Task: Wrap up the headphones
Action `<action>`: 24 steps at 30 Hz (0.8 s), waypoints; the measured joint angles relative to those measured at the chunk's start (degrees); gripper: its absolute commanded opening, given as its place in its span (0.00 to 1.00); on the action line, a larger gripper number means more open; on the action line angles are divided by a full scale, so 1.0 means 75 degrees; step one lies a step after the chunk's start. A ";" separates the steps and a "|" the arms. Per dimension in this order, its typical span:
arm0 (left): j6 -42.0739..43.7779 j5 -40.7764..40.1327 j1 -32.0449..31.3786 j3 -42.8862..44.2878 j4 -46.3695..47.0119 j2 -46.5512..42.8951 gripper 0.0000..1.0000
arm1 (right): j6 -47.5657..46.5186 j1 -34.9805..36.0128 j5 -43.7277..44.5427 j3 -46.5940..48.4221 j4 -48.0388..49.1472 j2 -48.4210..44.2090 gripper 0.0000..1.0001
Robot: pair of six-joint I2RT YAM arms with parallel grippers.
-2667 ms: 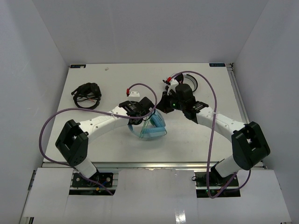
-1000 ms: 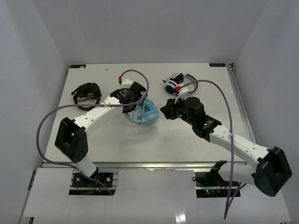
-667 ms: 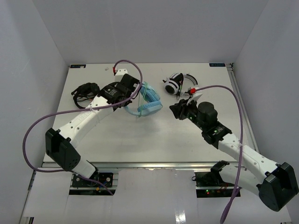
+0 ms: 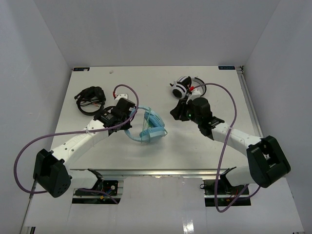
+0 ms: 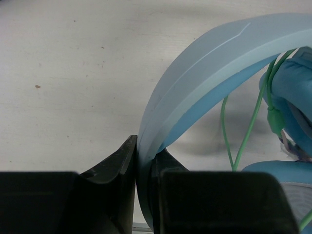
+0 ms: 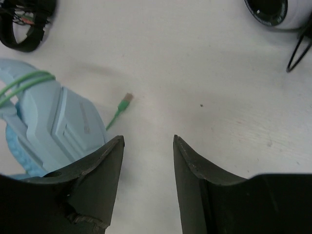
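The left claw (image 5: 146, 150) was closed narrowly on the wide padded headband (image 5: 204, 58) of the light blue headphones (image 4: 152, 127). Its two dark fingers pressed the band from either side, close to the middle of the arch. From that grip the band curved up and away to the right in the wrist view, with the white counter (image 5: 73, 58) behind it. The thin pale green cable (image 5: 248, 126) ran in loose strands under the arch and across a blue ear cup (image 5: 292, 92) at the right edge. In the top view the headphones were left of the counter's middle, just off the end of the left arm. Whether they rested on the surface or were raised off it could not be told.

The right claw (image 6: 148, 140) stood partly open with nothing in its grasp, only counter showing in the gap. It hung near the headphones' right side. Left of its left finger lay a light blue outer shell (image 6: 63, 122), with green cable wound over the band above it. The cable's plug (image 6: 126, 99) lay loose on the counter just beside that shell. Black headphones (image 6: 22, 29) sat toward the counter's far left. White-and-black headphones (image 6: 278, 12) sat toward the far right.
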 measured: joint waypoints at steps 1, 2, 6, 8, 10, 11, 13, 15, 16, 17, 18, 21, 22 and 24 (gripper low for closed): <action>-0.0028 0.0070 0.0000 -0.0124 0.0113 -0.0101 0.00 | 0.0057 -0.0002 -0.0065 0.0200 -0.0014 0.0175 0.53; -0.0053 0.0134 0.0000 -0.0237 0.0210 -0.0189 0.00 | 0.0110 -0.0004 -0.0133 0.0363 -0.0015 0.0332 0.53; -0.0112 0.0335 0.0000 -0.0626 0.0545 -0.0355 0.00 | 0.0283 -0.0006 -0.0470 0.0831 -0.0100 0.0982 0.54; -0.0124 0.0425 0.0000 -0.0786 0.0685 -0.0393 0.00 | 0.0324 -0.0006 -0.0654 0.1143 -0.0213 0.1453 0.54; -0.0125 0.0481 0.0000 -0.0900 0.0781 -0.0433 0.00 | 0.0339 -0.0005 -0.0814 0.1388 -0.0321 0.1864 0.54; -0.0127 0.0507 0.0000 -0.0945 0.0834 -0.0455 0.00 | 0.0340 -0.0004 -0.0884 0.1435 -0.0380 0.1983 0.54; -0.0120 0.0568 0.0000 -0.1058 0.1017 -0.0520 0.00 | 0.0343 -0.0005 -0.1013 0.1485 -0.0474 0.2160 0.54; -0.0113 0.0704 0.0000 -0.1279 0.1346 -0.0723 0.00 | 0.0334 -0.0006 -0.1133 0.1448 -0.0464 0.2178 0.54; -0.0114 0.0775 0.0000 -0.1367 0.1472 -0.0847 0.00 | 0.0313 -0.0006 -0.1187 0.1416 -0.0423 0.2170 0.54; -0.0105 0.0850 0.0000 -0.1410 0.1581 -0.0963 0.00 | 0.0267 -0.0006 -0.1239 0.1364 -0.0361 0.2149 0.54; -0.0087 0.0921 0.0000 -0.1416 0.1682 -0.1056 0.00 | 0.0209 -0.0006 -0.1285 0.1242 -0.0230 0.2099 0.54; -0.0046 0.1057 0.0000 -0.1282 0.1875 -0.1197 0.00 | 0.0054 -0.0031 -0.1350 0.0622 0.0014 0.1699 0.54; -0.0026 0.1088 0.0000 -0.1171 0.1877 -0.1197 0.00 | 0.0035 -0.0061 -0.1366 0.0448 0.0065 0.1571 0.54; 0.0008 0.1145 -0.0001 -0.0949 0.1888 -0.1188 0.00 | 0.0041 -0.0151 -0.1432 0.0244 0.0151 0.1395 0.55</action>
